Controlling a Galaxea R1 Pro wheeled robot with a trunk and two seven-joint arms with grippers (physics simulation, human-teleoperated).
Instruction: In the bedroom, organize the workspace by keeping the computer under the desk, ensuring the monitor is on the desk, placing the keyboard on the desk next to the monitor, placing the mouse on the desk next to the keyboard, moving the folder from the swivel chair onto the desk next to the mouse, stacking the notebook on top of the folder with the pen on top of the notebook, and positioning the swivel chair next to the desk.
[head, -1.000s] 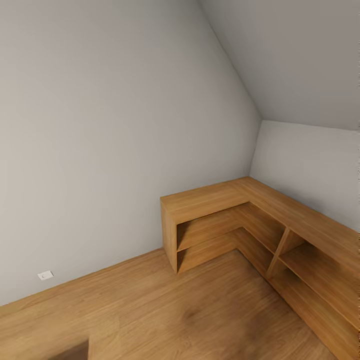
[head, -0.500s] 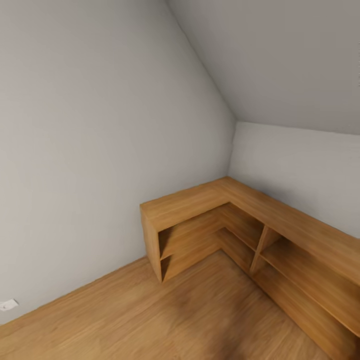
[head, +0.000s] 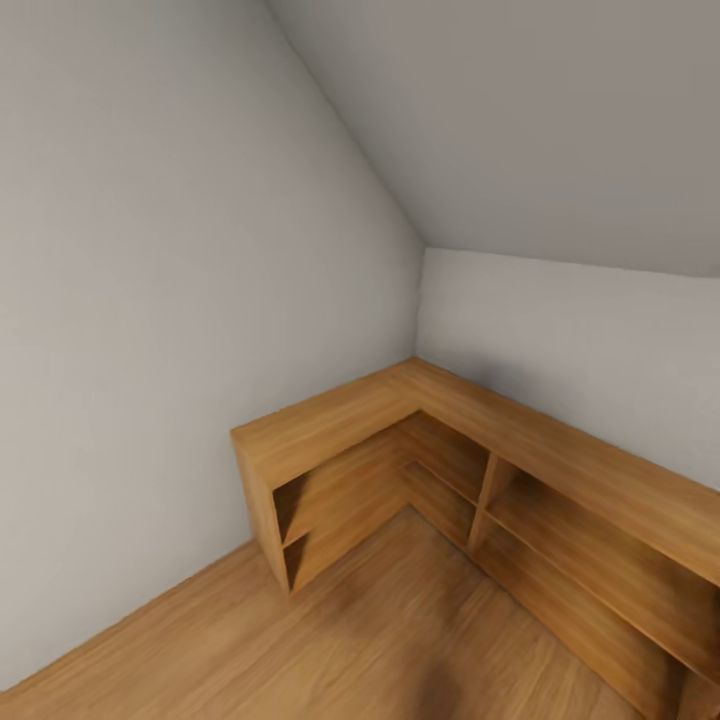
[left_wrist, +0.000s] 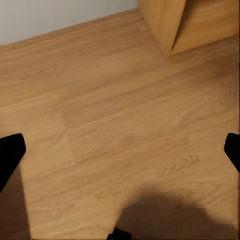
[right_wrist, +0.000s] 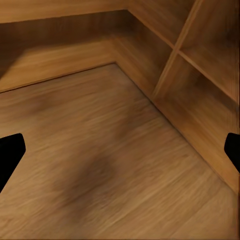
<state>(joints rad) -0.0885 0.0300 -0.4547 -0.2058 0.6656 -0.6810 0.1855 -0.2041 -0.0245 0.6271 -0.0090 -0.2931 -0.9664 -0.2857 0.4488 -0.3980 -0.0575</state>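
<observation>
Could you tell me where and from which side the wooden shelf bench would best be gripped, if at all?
Probably at the upright divider of the shelf bench, coming from the open front: it is a thin board with an open compartment on each side, so its front edge can be straddled. The top looks too broad.

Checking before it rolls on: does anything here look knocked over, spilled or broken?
Nothing stands out. The L-shaped wooden shelf bench sits square in the corner, its visible shelves bare, and the wooden floor shows only soft shadows.

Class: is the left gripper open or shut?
Open: in the left wrist view, the left gripper shows fingertips at opposite edges, bare wooden floor between.
</observation>
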